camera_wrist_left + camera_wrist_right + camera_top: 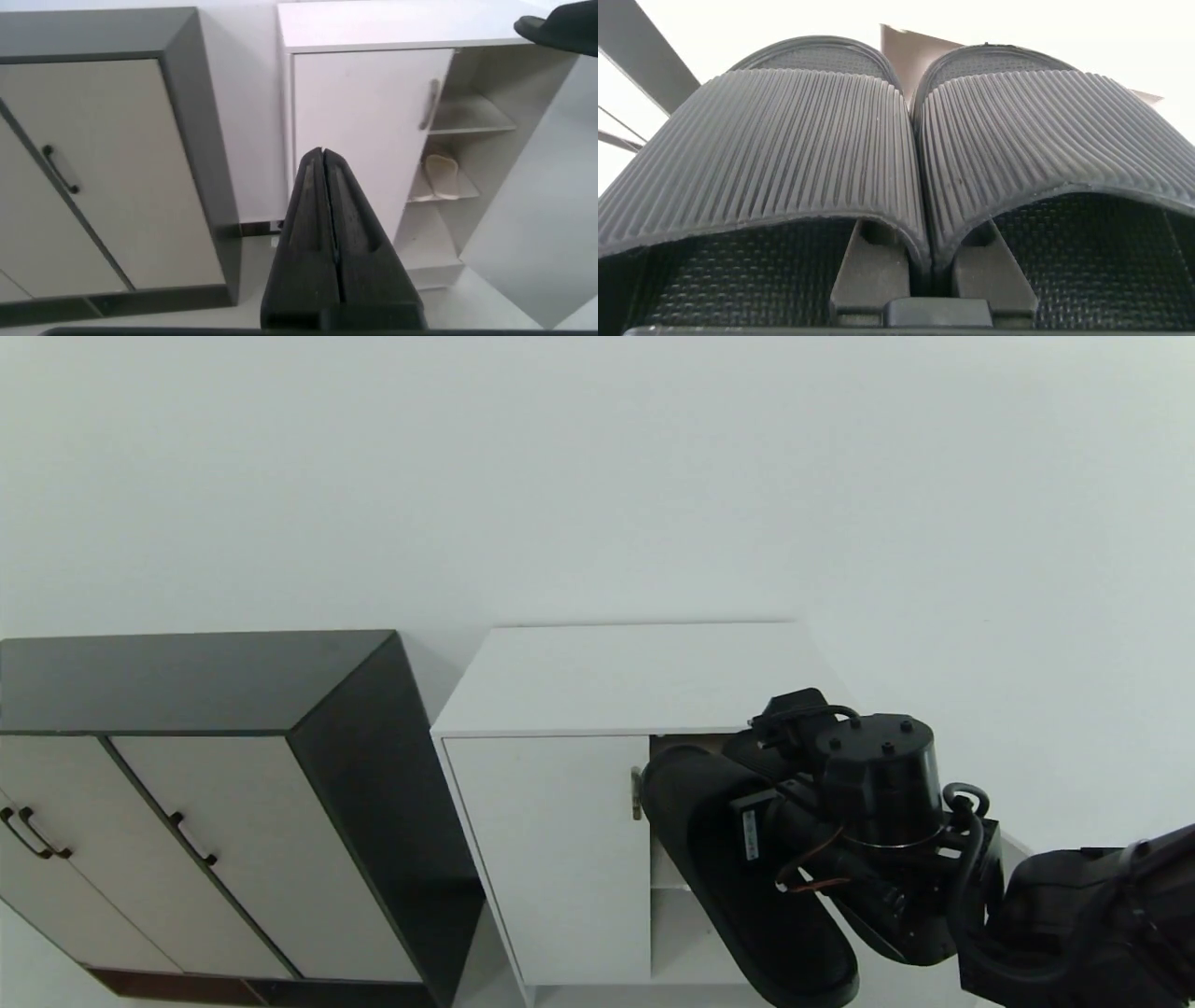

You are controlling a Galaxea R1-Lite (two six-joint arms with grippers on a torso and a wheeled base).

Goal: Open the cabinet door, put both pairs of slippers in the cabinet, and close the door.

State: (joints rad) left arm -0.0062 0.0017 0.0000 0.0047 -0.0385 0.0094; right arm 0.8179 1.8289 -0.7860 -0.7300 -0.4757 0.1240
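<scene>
Step in hand: by my reading, the second pair is going in. The black slippers hang in front of the white cabinet, at its open right-hand bay.
Right end effector: clamped on the black slippers where the inner edges of the two ribbed straps meet, so the pair rides side by side.
Left end effector: fingers pressed together, holding nothing, well apart from the cabinet and facing its front.
Beige slippers: lying on the middle shelf of the open bay, so that pair looks done.
Closed door: at 9 o'clock of the open bay, its handle just beside the black pair's toe end.
Dark cabinet: at 9 o'clock of the white one, doors shut, not part of the job.
Next move calls for: carrying the pair level into a free shelf space. The upper shelf looks bare. The pair must clear the closed door's edge before it is released, and the door is still to be shut afterwards.
Hidden: in the head view the arm and slippers cover most of the bay. I cannot place the opened door. The bottom compartment is partly cut off.
</scene>
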